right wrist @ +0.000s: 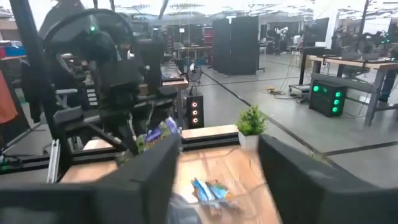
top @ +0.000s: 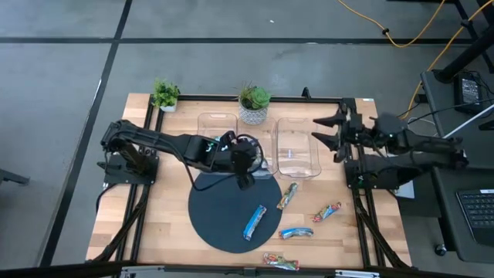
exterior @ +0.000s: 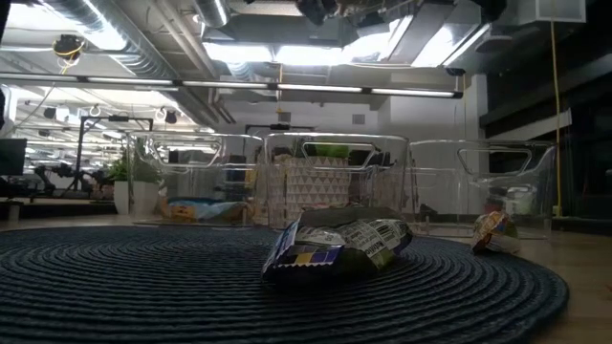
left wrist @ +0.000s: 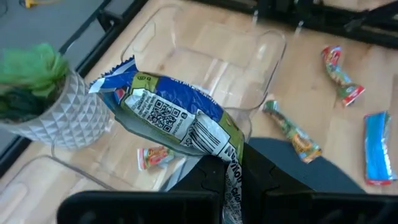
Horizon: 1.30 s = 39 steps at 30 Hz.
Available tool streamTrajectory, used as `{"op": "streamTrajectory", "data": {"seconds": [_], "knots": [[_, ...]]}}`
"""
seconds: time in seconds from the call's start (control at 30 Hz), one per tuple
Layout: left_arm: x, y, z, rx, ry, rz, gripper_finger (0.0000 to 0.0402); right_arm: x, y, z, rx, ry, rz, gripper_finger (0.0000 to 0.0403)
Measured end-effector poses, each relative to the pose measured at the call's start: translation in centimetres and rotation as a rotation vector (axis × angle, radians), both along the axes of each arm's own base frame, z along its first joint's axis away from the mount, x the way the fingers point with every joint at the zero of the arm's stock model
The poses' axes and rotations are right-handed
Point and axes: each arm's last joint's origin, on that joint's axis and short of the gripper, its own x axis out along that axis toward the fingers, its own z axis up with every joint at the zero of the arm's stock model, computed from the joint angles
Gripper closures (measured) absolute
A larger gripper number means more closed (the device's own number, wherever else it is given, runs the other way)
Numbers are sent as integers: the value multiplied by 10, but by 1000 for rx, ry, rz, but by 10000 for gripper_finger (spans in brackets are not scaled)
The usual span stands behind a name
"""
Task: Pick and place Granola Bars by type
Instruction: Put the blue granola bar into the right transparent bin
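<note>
High view: my left gripper [top: 245, 182] hangs over the mat's [top: 208, 220] far edge, by the clear bins [top: 297, 147]; five bars lie loose.

Left wrist view: fingers clamped on a blue bar [left wrist: 171, 118].

Right wrist view: my right gripper [right wrist: 217, 171] spread wide, holding nothing.

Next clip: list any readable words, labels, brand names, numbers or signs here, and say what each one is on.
No text can be quoted as it reads.
Dark blue bar held in the left claw: a QR code, a barcode and small print, all too blurred to read.
Bar on the round mat, low view: printed panel, too small to read.
Other bars on the table: colours only, no readable print.
</note>
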Motion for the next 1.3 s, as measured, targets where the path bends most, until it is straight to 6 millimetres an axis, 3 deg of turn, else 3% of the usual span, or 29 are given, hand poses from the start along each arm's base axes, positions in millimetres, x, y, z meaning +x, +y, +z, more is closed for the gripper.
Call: {"op": "streamTrajectory", "data": {"seconds": [0.13, 0.27, 0.57, 0.8, 1.3], "knots": [[-7, -2, 12, 45, -43, -13, 391, 17, -2, 16, 2, 8, 29, 90], [-14, -7, 25, 120, -94, -33, 392, 40, -6, 24, 36, 36, 138, 57], [-24, -12, 49, 292, -178, -72, 392, 95, -18, 28, 157, -44, 408, 60], [-23, -11, 52, 332, -191, -74, 393, 131, -29, 25, 235, 5, 530, 60], [-23, -12, 52, 353, -177, -96, 392, 190, -38, 40, 214, 21, 652, 60]]}}
